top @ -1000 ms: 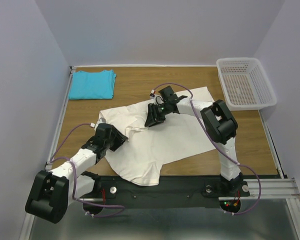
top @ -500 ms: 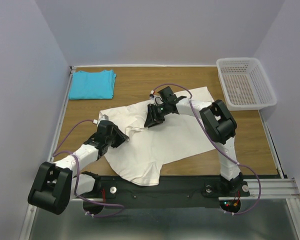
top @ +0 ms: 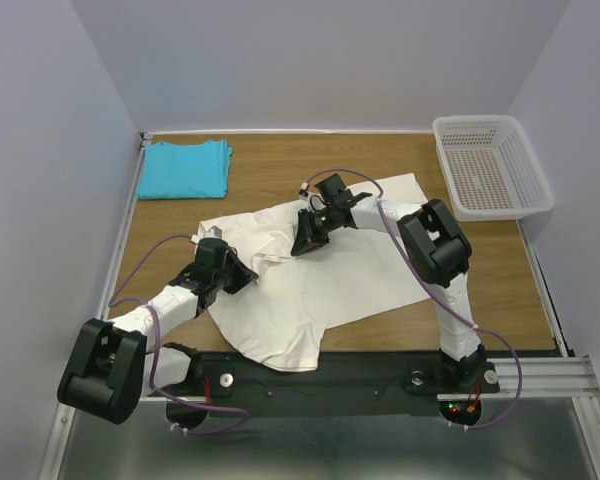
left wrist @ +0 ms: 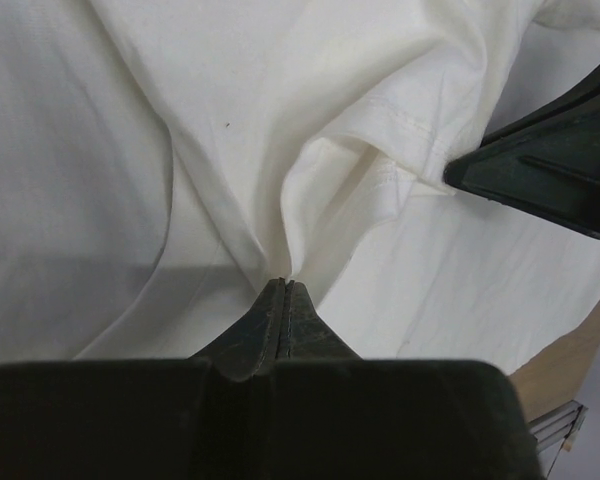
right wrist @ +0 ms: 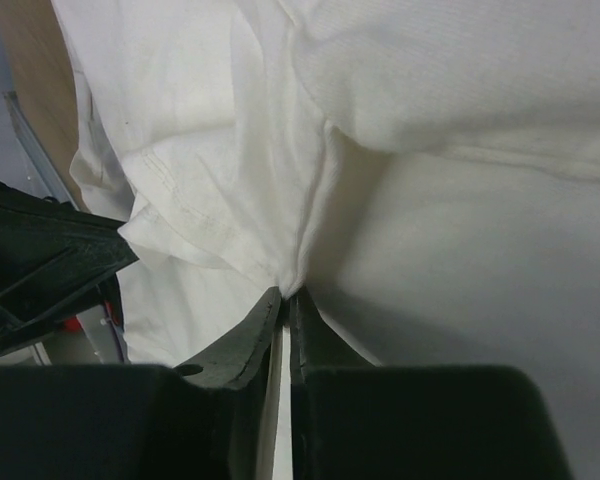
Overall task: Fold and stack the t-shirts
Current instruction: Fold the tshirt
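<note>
A large cream t-shirt point(top: 330, 275) lies spread and rumpled on the wooden table. My left gripper point(top: 242, 272) is shut on a pinched fold of it near its left side; in the left wrist view the cloth point(left wrist: 310, 190) rises in a ridge from the closed tips point(left wrist: 285, 284). My right gripper point(top: 302, 243) is shut on another fold of the cream shirt point(right wrist: 400, 150) near its upper middle, with cloth gathered at the tips point(right wrist: 289, 293). A turquoise t-shirt point(top: 186, 167) lies folded at the far left corner.
A white perforated basket point(top: 492, 166) stands at the far right corner. Bare wood point(top: 280, 165) shows between the turquoise shirt and the basket. The table's left rail point(top: 122, 235) runs close to my left arm.
Both grippers have closed on folds of the cream shirt. The left arm has shifted slightly up and right toward the shirt; the right arm has barely moved.
</note>
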`<state>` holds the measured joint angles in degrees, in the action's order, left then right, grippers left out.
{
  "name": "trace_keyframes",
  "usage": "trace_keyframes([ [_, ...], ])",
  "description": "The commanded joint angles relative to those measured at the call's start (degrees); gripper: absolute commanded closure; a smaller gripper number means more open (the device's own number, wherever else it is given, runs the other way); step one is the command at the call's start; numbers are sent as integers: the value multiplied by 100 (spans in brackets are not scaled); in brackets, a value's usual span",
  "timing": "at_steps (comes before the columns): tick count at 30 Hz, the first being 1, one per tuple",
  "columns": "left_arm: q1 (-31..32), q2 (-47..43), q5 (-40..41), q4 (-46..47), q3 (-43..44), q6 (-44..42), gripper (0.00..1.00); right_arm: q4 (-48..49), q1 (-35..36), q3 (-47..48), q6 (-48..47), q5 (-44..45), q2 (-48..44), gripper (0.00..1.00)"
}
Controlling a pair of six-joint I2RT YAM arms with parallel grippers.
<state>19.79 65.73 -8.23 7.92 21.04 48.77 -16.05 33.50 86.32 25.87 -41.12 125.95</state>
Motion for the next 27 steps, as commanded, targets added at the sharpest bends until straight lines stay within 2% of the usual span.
trace_keyframes([
  [1,-2,-183,-117,-1,260,-342,100,120,61,166,-12,-54,-132,93],
  [5,7,-333,-118,-194,331,-614,100,111,26,69,-125,16,-334,99],
  [27,16,62,-610,-757,744,-1537,100,-539,-405,-63,-1093,201,-589,97],
])
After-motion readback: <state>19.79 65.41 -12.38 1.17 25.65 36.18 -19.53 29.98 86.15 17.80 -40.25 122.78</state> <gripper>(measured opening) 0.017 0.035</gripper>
